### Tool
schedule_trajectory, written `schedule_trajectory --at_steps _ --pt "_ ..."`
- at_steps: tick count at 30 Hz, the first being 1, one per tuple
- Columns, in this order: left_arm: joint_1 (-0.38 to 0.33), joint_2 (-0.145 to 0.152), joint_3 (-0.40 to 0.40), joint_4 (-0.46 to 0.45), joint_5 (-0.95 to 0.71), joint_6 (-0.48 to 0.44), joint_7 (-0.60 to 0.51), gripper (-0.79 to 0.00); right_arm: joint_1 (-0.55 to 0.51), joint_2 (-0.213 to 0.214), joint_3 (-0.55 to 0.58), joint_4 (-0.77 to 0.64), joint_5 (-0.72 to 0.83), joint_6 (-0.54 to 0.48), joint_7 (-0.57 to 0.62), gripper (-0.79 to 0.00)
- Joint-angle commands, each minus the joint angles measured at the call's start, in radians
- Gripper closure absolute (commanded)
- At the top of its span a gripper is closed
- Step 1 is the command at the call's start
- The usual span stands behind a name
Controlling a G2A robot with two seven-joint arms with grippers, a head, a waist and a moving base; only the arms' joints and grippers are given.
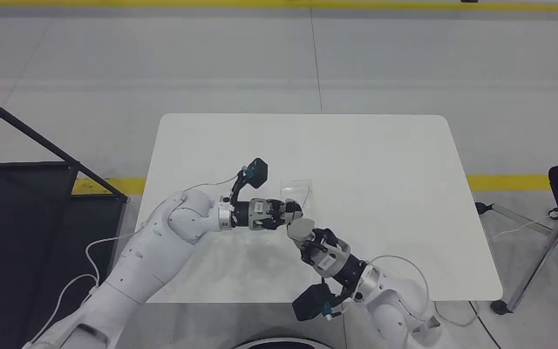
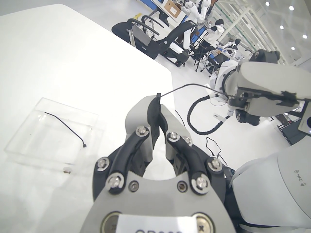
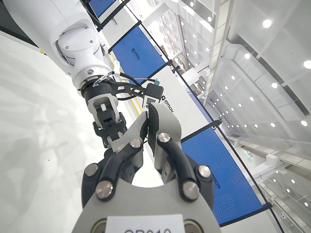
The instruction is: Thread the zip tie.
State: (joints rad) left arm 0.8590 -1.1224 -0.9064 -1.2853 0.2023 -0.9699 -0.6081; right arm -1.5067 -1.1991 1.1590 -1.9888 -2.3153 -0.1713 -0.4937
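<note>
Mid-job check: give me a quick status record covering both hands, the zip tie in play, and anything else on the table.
left hand: shut on the head end of the zip tie, held above the table
right hand: shut; the tie's tail runs into it
zip tie: arcs through the air between the two hands; no closed loop visible
spare zip tie: lying flat in the clear tray
clear tray: on the table, beside the left hand

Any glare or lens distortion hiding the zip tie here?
Left wrist view: strong wide-angle bending; the table is washed white, yet the zip tie stands out dark at the left gripper. Right wrist view: ceiling lamps flare. Top view: even light.
</note>
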Motion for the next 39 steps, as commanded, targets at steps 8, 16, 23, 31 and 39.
schedule_trajectory --at_steps 8,16,23,31,39 --pt "0.002 0.003 -0.005 -0.004 0.001 0.001 0.005 0.000 0.000 0.010 0.000 -0.006 -0.034 -0.046 -0.007 0.000" --pt "0.004 0.005 -0.006 -0.010 0.008 0.002 0.007 0.000 0.007 0.016 -0.006 -0.008 -0.054 -0.084 0.002 0.000" --pt "0.003 0.007 -0.003 -0.011 0.006 -0.002 0.002 0.000 0.018 0.019 -0.013 -0.005 -0.051 -0.104 0.036 0.000" --pt "0.004 0.009 -0.006 -0.013 0.008 -0.005 0.008 0.000 0.026 0.020 -0.020 -0.007 -0.040 -0.117 0.075 0.000" --pt "0.008 0.013 -0.013 -0.016 0.010 -0.004 0.016 0.000 0.027 0.024 -0.019 -0.009 -0.032 -0.123 0.087 0.000"
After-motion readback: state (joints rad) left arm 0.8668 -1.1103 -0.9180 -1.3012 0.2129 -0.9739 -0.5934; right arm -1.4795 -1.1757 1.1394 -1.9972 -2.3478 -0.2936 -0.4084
